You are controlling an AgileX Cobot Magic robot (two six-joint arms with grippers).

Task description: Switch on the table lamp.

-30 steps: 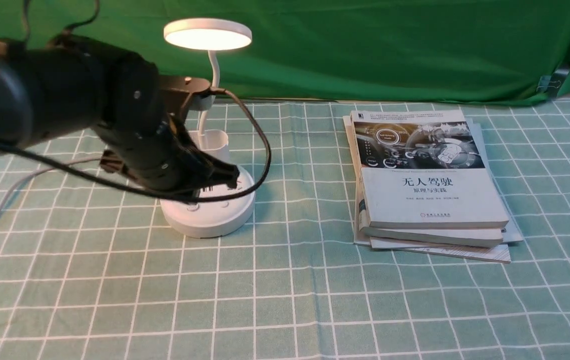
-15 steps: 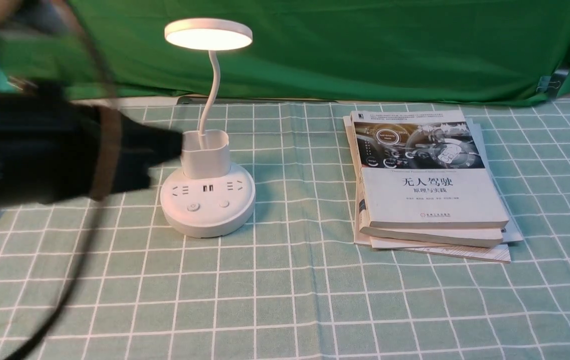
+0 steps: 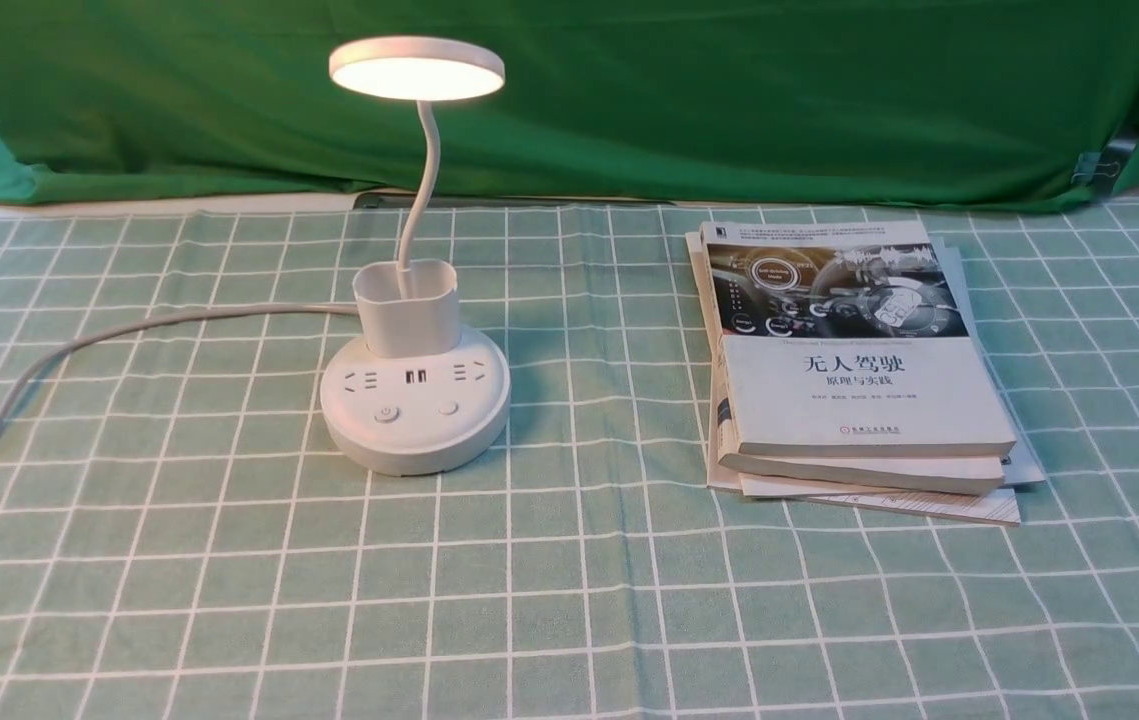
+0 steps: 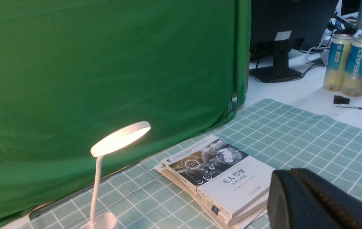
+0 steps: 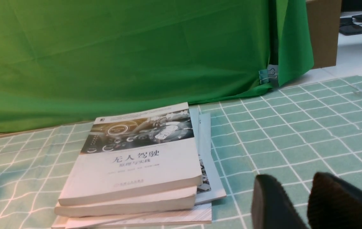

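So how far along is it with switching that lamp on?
It looks done: the lamp has its round head glowing in both the front and left wrist views. Nothing is in hand: the left claw and right claw are both away from the lamp's buttons. Nothing seems left to do.

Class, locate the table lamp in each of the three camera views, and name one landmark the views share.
Front view: table lamp stands left of centre on the checked cloth, head lit.
Left wrist view: its lit head and neck show beside the stack of books; base cut off.
Right wrist view: at most a white sliver at the edge.
Shared landmark: the stack of books.
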